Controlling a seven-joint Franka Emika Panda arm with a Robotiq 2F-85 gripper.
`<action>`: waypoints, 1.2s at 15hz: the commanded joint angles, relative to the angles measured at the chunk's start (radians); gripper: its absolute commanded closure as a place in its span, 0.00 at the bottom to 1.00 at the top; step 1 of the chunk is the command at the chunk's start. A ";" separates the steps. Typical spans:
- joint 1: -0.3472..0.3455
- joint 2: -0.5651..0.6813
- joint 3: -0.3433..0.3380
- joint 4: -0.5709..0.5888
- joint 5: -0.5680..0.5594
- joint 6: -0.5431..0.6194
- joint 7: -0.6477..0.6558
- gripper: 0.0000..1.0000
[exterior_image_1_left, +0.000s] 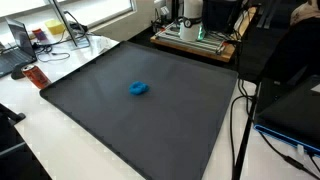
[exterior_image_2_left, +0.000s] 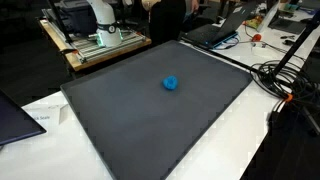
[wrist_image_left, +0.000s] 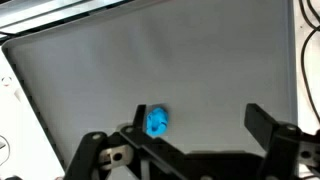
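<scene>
A small blue crumpled object (exterior_image_1_left: 139, 88) lies near the middle of a large dark grey mat (exterior_image_1_left: 110, 120) in both exterior views (exterior_image_2_left: 171, 83). In the wrist view my gripper (wrist_image_left: 200, 125) is open and empty, high above the mat (wrist_image_left: 150, 60). The blue object (wrist_image_left: 157, 120) sits just inside the left finger in that view, well below the jaws. The gripper itself is out of view in both exterior views; only the white robot base (exterior_image_1_left: 190, 12) (exterior_image_2_left: 100, 15) shows behind the mat.
The mat (exterior_image_2_left: 150, 120) lies on a white table. The base stands on a wooden platform (exterior_image_1_left: 195, 42) (exterior_image_2_left: 95, 48). A red item (exterior_image_1_left: 35, 77) and a laptop (exterior_image_1_left: 14, 45) are beside one mat corner. Black cables (exterior_image_2_left: 285, 80) and a laptop (exterior_image_2_left: 215, 32) lie along another side.
</scene>
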 joint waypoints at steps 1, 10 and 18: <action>0.048 0.007 -0.043 0.002 -0.014 -0.003 0.013 0.00; 0.112 0.013 -0.061 0.008 0.029 0.065 -0.092 0.00; 0.245 -0.002 -0.080 0.000 0.186 0.174 -0.361 0.00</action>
